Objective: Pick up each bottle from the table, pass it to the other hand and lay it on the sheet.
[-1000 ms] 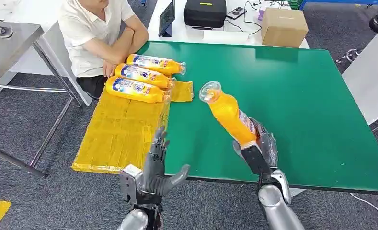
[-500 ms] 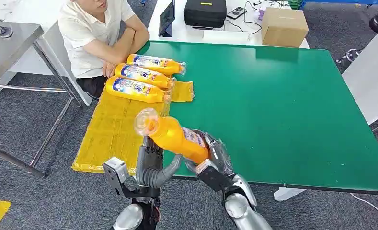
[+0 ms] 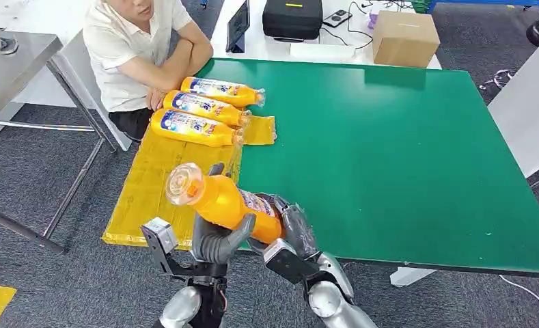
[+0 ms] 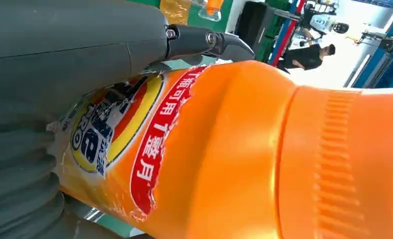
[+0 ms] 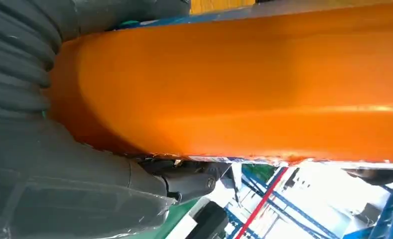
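Note:
An orange bottle [image 3: 229,203] hangs tilted over the table's near edge, its cap toward the yellow sheet [image 3: 160,195]. My right hand [image 3: 290,229] grips its base. My left hand [image 3: 215,242] is under and behind its middle, thumb against the front and fingers curled around it from behind. In the left wrist view the labelled bottle [image 4: 244,149] lies against my left hand [image 4: 74,55]. In the right wrist view my right hand [image 5: 60,184] wraps the bottle [image 5: 244,84]. Three more orange bottles [image 3: 205,107] lie side by side at the sheet's far end.
A person [image 3: 140,55] sits at the far left corner of the green table [image 3: 403,150], arms near the laid bottles. Behind the table stand a cardboard box [image 3: 404,37], a black case [image 3: 292,17] and a tablet [image 3: 237,26]. A grey table [image 3: 10,61] is at the left.
My right hand has swung the bottle from above the table's middle leftward to my left hand. My left hand has risen under it, thumb now against the bottle.

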Motion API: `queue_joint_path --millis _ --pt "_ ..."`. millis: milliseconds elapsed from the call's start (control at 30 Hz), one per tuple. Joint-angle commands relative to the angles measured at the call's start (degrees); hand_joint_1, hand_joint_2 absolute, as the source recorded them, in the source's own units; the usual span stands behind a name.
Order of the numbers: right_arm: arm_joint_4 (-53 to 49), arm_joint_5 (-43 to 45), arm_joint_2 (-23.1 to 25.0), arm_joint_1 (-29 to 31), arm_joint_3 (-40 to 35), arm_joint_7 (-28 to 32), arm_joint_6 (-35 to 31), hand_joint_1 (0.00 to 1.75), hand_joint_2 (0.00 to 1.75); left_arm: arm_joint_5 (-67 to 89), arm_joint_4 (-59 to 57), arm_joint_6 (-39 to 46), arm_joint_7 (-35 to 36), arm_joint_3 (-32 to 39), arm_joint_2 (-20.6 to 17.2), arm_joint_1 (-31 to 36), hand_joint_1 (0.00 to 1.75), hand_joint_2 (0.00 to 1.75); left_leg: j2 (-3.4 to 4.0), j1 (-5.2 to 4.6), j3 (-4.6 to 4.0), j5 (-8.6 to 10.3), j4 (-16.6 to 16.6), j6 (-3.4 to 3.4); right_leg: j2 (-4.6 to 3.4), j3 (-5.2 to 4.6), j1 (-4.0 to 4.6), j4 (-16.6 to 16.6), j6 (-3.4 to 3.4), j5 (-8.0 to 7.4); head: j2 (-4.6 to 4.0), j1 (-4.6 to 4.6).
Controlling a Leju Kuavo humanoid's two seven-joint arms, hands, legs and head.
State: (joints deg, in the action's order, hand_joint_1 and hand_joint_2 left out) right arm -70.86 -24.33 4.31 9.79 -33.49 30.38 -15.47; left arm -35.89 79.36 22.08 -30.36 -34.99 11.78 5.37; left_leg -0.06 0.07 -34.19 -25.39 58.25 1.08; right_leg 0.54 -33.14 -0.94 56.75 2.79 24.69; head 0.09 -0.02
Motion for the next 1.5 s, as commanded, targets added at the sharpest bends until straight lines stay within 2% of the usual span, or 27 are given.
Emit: queue_joint_path --millis 33,67,100,333,367,400,433,500,600,667,733,767,800,833,867,900,933,967,1000,1033,1067,1100,1500 --pt "4.9 2.5 -1.3 3.5 -4.0 -0.8 3.5 1.54 1.75 1.7 -0.9 1.2 -1.6 1.5 0.0 4.4 1.75 1.75 -0.01 0.03 0.07 -0.01 0.0 -0.04 -0.01 0.08 0.03 0.0 -0.08 0.0 0.0 0.0" --pt "5.1 2.9 -1.2 3.4 -3.8 -0.8 3.7 1.41 1.75 1.8 -1.0 1.4 -1.5 1.6 0.0 4.4 1.75 1.75 -0.03 0.0 0.03 0.01 0.0 -0.02 0.02 0.04 0.01 0.0 -0.05 0.0 0.0 0.0" --pt "5.2 3.8 -1.1 3.3 -3.5 -0.8 4.4 1.1 1.75 2.0 -1.0 1.6 -1.5 1.8 0.1 4.4 1.75 1.75 -0.02 0.04 0.1 -0.02 0.0 -0.05 0.0 0.12 0.05 0.0 -0.1 0.01 0.0 0.0" --pt "5.3 5.7 -1.3 2.4 -3.0 -0.8 6.0 1.1 1.75 2.4 -0.9 1.7 -1.6 2.1 -0.5 3.8 1.75 1.75 -0.04 0.04 0.1 -0.01 0.0 -0.05 0.02 0.12 0.04 0.0 -0.08 0.02 0.0 0.0" --pt "5.3 5.7 -1.3 2.4 -3.0 -0.8 6.0 0.77 1.75 2.4 -0.9 1.7 -1.6 2.1 -0.5 3.8 1.75 1.75 -0.03 0.01 0.06 0.0 0.0 -0.03 0.02 0.07 0.01 0.0 -0.06 0.01 0.0 0.0" --pt "4.9 5.1 -1.5 2.4 -3.1 -0.6 5.5 0.0 1.75 2.5 -0.6 1.5 -1.8 2.2 -0.6 3.6 1.75 1.75 -0.03 0.05 0.15 -0.02 0.0 -0.06 0.02 0.17 0.05 -0.1 -0.11 0.02 0.0 0.0" --pt "4.8 4.3 -1.5 2.2 -3.1 -0.6 4.5 0.0 1.75 2.5 -0.4 1.5 -1.8 2.4 -0.6 3.5 1.75 1.75 -0.04 0.04 0.12 -0.01 0.0 -0.05 0.02 0.14 0.04 -0.1 -0.09 0.02 0.0 0.0" --pt "3.1 6.8 -1.3 1.0 -3.8 0.0 8.1 0.0 1.75 2.4 0.8 1.3 -1.8 3.6 -0.9 2.9 1.75 1.75 -0.03 0.04 0.15 -0.02 0.0 -0.06 0.01 0.15 0.04 -0.1 -0.11 0.03 0.0 0.0" --pt "2.5 6.6 -1.4 0.3 -5.1 0.1 8.8 0.0 1.75 1.8 1.3 0.5 -1.7 5.0 -1.1 3.1 1.75 1.75 -0.01 0.05 0.15 -0.03 0.0 -0.07 -0.01 0.16 0.06 -0.1 -0.12 0.02 0.0 0.0" --pt "2.7 2.7 -0.7 -0.9 -3.7 1.8 1.7 0.0 1.75 2.3 1.8 1.5 -1.7 6.9 -0.9 3.0 1.75 1.75 0.03 0.02 0.08 -0.01 0.0 -0.04 -0.05 0.06 0.03 0.0 -0.08 0.0 0.0 0.0" --pt "-0.2 -3.9 0.5 -3.3 -1.2 4.9 -13.0 0.0 1.75 5.1 2.4 6.5 -2.2 9.8 -0.7 2.6 1.75 1.75 -0.06 0.04 0.1 -0.01 0.0 -0.06 0.02 0.1 0.05 0.0 -0.09 0.03 0.0 0.0" --pt "-1.2 -4.0 0.2 -3.8 -1.7 4.6 -13.3 0.0 1.75 5.1 2.9 6.7 -2.0 10.2 -0.9 2.4 1.75 1.75 -0.03 0.01 0.07 0.0 0.0 -0.04 0.03 0.06 0.01 0.0 -0.07 0.03 0.0 0.0" --pt "-4.9 -14.2 3.9 -7.0 6.6 7.3 -24.5 0.0 1.75 5.0 3.7 9.1 -2.3 12.9 0.2 1.8 1.75 1.75 -0.03 0.06 0.13 -0.03 0.0 -0.07 0.01 0.13 0.06 -0.1 -0.12 0.04 0.0 0.04" --pt "-7.1 -16.7 6.6 -8.9 11.7 9.6 -24.5 0.0 1.75 4.5 4.2 10.0 -1.9 13.9 0.4 1.7 1.75 1.75 0.03 0.03 0.08 -0.04 0.0 -0.05 -0.04 0.05 0.03 0.0 -0.09 0.04 0.0 0.0" --pt "-13.9 -26.4 9.4 -11.5 18.1 9.6 -24.5 0.0 0.0 3.7 5.0 11.2 -1.0 15.6 0.7 1.5 1.75 1.75 -0.03 -0.03 -0.07 -0.01 0.0 -0.05 0.03 -0.1 -0.03 0.1 -0.08 0.05 0.0 0.0" --pt "-16.8 -26.0 9.0 -12.0 17.7 9.6 -24.5 0.0 0.0 3.5 5.1 11.9 -0.8 16.4 0.6 1.7 1.75 1.75 -0.03 0.03 -0.01 -0.08 0.1 -0.09 0.01 -0.03 0.04 0.1 -0.14 0.11 0.0 0.0" --pt "-25.3 -27.3 8.6 -13.1 17.6 9.6 -24.5 0.0 0.0 7.8 2.7 17.0 -2.0 16.7 0.0 3.8 1.75 1.75 -0.07 0.0 -0.12 -0.04 0.1 -0.07 0.06 -0.13 0.01 0.2 -0.11 0.09 0.0 0.04" --pt "-28.5 -27.4 8.8 -13.6 17.5 9.6 -24.5 0.0 0.0 22.2 -3.8 17.9 -5.7 22.4 2.8 6.1 1.75 1.75 -0.03 0.0 -0.14 -0.01 0.1 -0.05 0.03 -0.18 0.0 0.1 -0.08 0.05 0.0 0.0" --pt "-30.1 -26.8 8.8 -13.8 17.2 9.6 -24.5 0.0 0.0 36.7 -8.3 17.9 -6.3 27.3 5.0 8.1 1.75 1.75 -0.05 0.03 -0.08 -0.05 0.1 -0.08 0.01 -0.1 0.03 0.1 -0.12 0.09 0.0 0.0" --pt "-30.6 -24.9 8.8 -13.8 17.1 9.6 -24.5 0.0 0.0 50.1 -12.5 17.9 -4.5 31.0 5.5 9.9 1.75 1.75 -0.2 0.0 -0.08 0.02 0.1 -0.06 0.15 -0.06 0.01 0.1 -0.1 0.06 0.0 -0.02" --pt "-30.6 -22.5 8.7 -13.4 16.7 9.6 -24.5 0.0 0.0 63.3 -17.1 17.9 2.0 29.1 3.3 11.8 1.75 1.75 -0.21 -0.01 -0.08 0.06 0.0 -0.03 0.18 -0.08 0.0 0.0 -0.06 0.02 0.0 0.02" --pt "-30.4 -21.9 8.6 -13.1 16.9 9.6 -24.5 0.0 0.0 63.8 -18.3 17.9 2.1 28.2 2.1 12.5 1.75 1.75 -0.28 0.05 0.0 0.08 0.0 -0.05 0.24 0.03 0.05 0.0 -0.13 0.03 0.0 0.0" --pt "-30.3 -20.8 8.5 -12.8 16.8 9.6 -24.5 0.0 0.0 65.7 -17.9 17.9 3.3 28.6 2.3 12.3 1.75 1.75 -0.07 0.02 0.11 0.05 0.0 -0.13 0.1 0.05 0.03 0.0 -0.3 -0.08 0.0 0.0"
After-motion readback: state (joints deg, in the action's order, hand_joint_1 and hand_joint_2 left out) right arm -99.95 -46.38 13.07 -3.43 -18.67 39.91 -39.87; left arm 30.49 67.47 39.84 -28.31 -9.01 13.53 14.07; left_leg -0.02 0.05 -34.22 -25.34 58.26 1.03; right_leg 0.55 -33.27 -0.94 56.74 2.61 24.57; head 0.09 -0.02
